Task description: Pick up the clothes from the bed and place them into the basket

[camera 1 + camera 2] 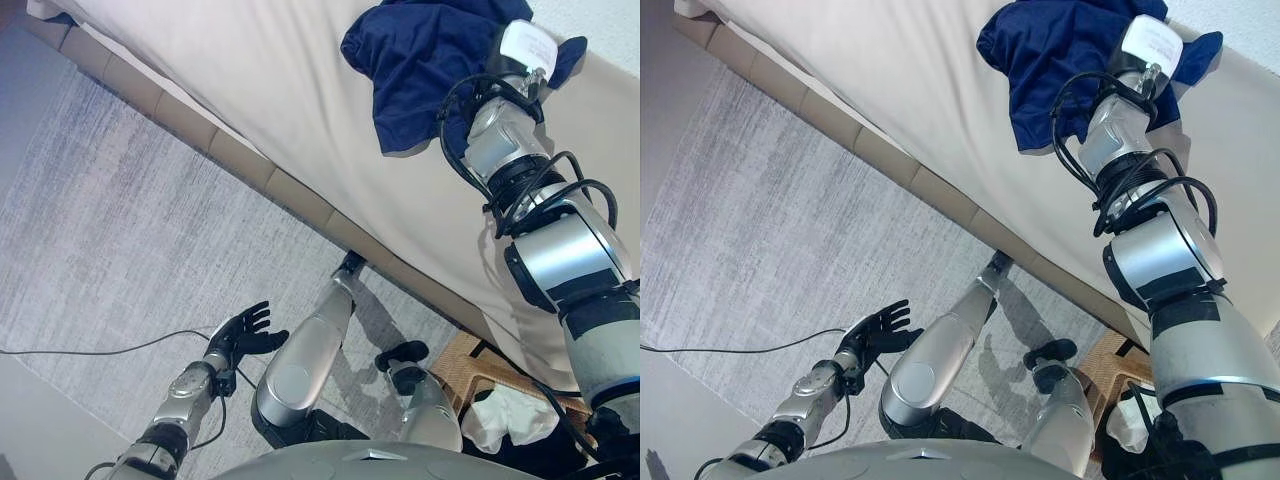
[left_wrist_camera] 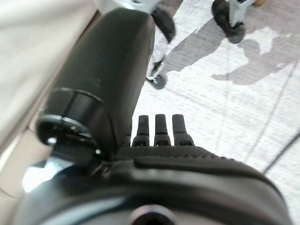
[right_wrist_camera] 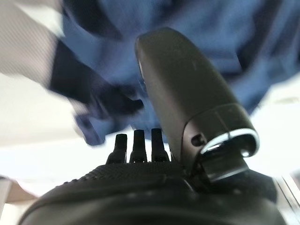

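Observation:
A crumpled navy blue garment (image 1: 420, 60) lies on the beige bed (image 1: 260, 90) at the upper right. My right arm reaches up over the bed to it. In the right wrist view my right hand (image 3: 136, 140) is open, its fingers straight and its thumb stretched out, just short of the blue cloth (image 3: 108, 47). My left hand (image 1: 243, 333) is open and empty, low over the carpet at the lower left; it also shows in the left wrist view (image 2: 159, 131). A wicker basket (image 1: 470, 365) stands on the floor at the lower right with a white cloth (image 1: 510, 415) in it.
The bed's padded tan side rail (image 1: 230, 160) runs diagonally across the view. A grey carpet (image 1: 110, 230) covers the floor beside the bed, with bare floor (image 1: 40, 420) at the lower left.

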